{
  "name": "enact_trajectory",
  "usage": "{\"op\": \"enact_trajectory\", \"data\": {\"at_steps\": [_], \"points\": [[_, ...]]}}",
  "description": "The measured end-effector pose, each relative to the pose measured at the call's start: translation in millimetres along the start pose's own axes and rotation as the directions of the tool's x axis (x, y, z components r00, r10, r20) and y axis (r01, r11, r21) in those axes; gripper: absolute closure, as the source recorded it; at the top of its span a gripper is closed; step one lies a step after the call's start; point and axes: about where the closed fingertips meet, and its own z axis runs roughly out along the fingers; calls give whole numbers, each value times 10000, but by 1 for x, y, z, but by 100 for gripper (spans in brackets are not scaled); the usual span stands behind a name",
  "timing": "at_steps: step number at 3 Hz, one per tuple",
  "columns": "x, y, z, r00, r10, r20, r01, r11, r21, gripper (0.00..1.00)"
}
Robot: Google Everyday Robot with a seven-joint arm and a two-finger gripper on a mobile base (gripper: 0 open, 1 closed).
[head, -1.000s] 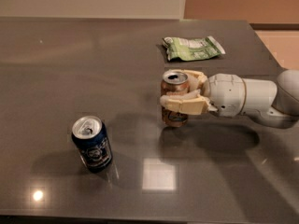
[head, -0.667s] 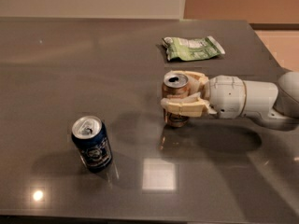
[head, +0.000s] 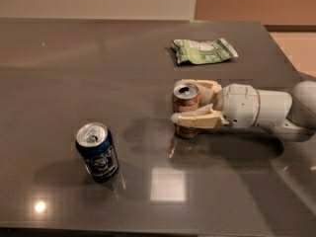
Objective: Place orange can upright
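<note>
Orange can (head: pixel 186 108) upright on the counter (head: pixel 74 73), right of centre, silver top facing up with the opening visible. Cannot tell if its base fully rests on the surface or sits just above it; a faint reflection shows right beneath it. End effector (head: pixel 177 102) comes in from the right, lying level, and is opening around the orange can: one tan finger (head: pixel 197 120) runs across the near side of the can body, the other wraps behind the far side near the rim. White arm (head: pixel 256 107) runs off to the right edge, low over the counter, casting a dark shadow under it.

Dark blue can (head: pixel 97 152) stands upright to the front left, well apart from the orange can, silver top up, slightly leaning look from the view angle. Green snack bag (head: pixel 203 51) lies flat toward the back of the counter, beyond the end effector, apart from both cans. Counter is dark grey and glossy, with light reflections near the front edge
</note>
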Motion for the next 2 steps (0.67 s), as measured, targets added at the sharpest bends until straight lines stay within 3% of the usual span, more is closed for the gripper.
{"op": "enact_trajectory", "data": {"at_steps": [1, 2], "points": [[-1, 1, 2, 10000, -7, 0, 7, 10000, -46, 0], [-1, 1, 3, 10000, -8, 0, 8, 10000, -48, 0]]}}
